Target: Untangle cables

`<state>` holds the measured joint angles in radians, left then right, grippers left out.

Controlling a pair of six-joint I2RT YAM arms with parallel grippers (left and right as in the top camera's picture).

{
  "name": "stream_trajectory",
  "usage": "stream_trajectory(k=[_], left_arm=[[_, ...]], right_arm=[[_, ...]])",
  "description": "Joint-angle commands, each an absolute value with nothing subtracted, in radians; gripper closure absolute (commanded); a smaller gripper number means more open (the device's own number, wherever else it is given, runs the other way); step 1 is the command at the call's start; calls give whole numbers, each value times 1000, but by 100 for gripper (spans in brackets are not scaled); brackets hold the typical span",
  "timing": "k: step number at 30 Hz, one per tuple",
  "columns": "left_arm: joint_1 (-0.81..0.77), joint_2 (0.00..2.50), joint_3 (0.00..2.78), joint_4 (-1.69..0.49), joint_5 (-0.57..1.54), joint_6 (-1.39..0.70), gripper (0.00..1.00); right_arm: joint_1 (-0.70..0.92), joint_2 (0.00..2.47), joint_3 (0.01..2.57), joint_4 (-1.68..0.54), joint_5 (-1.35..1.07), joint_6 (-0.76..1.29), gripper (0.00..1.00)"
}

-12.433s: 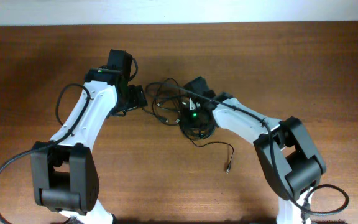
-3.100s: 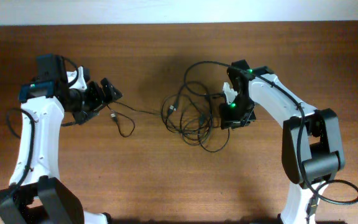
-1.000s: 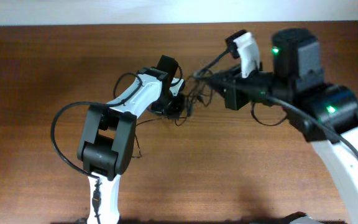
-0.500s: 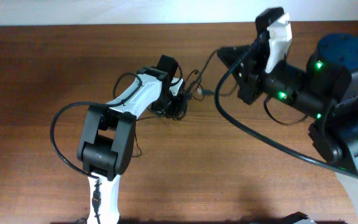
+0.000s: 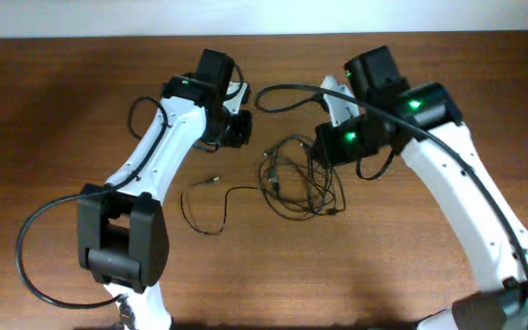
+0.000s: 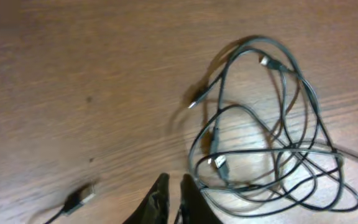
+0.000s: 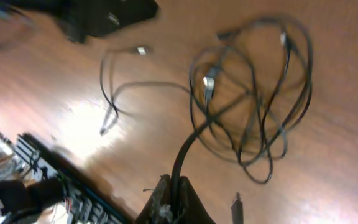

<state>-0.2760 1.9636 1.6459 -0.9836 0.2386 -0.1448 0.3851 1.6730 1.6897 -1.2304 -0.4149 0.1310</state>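
A tangle of thin black cables [image 5: 297, 180] lies on the wooden table between the arms. It also fills the left wrist view [image 6: 263, 151] and the right wrist view [image 7: 253, 93]. One cable [image 5: 220, 194] lies apart to the left, and its silver-tipped plug [image 6: 79, 199] shows near my left fingers. My left gripper [image 5: 236, 128] [image 6: 174, 179] hovers up and left of the tangle, jaws almost together with nothing seen between them. My right gripper [image 5: 324, 150] [image 7: 174, 182] is shut on a black cable that runs up into the tangle. A loose plug [image 7: 237, 202] hangs beside it.
Thick black arm cables [image 5: 287, 90] arc over the table behind the tangle. The table's far edge [image 5: 264, 35] runs along the top. A dark rack-like structure [image 7: 48, 180] shows beyond the table edge in the right wrist view.
The right arm has come down from close under the camera and now holds a cable over the spread tangle. The left gripper has drawn back from the tangle. One cable now lies apart.
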Motion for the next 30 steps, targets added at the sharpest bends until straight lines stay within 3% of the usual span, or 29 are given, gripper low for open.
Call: stream_trajectory(k=[1, 8, 15, 18, 22, 25, 27, 30], left_arm=[[-272, 1960, 1652, -1025, 247, -113, 86], [-268, 1963, 1651, -1065, 251, -171, 75], [-268, 1964, 1623, -1064, 247, -171, 71], [-268, 1964, 1619, -1060, 247, -171, 71], [-268, 1964, 1619, -1057, 247, -171, 68], [-267, 1964, 1619, -1056, 247, -171, 67], [-268, 1964, 1619, -1056, 247, -171, 67], [-268, 1964, 1619, -1056, 247, -171, 66]], right_arm=[[386, 1736, 1696, -1265, -355, 128, 96], [384, 1792, 1691, -1377, -145, 141, 91], [384, 1866, 1687, -1350, -109, 171, 90], [388, 1893, 1687, -1351, -411, 168, 96], [392, 1893, 1687, -1350, -929, -42, 96], [391, 1893, 1687, -1306, -869, -45, 95], [393, 1893, 1687, -1294, -722, -45, 84], [392, 1893, 1687, -1295, -561, -2, 54]])
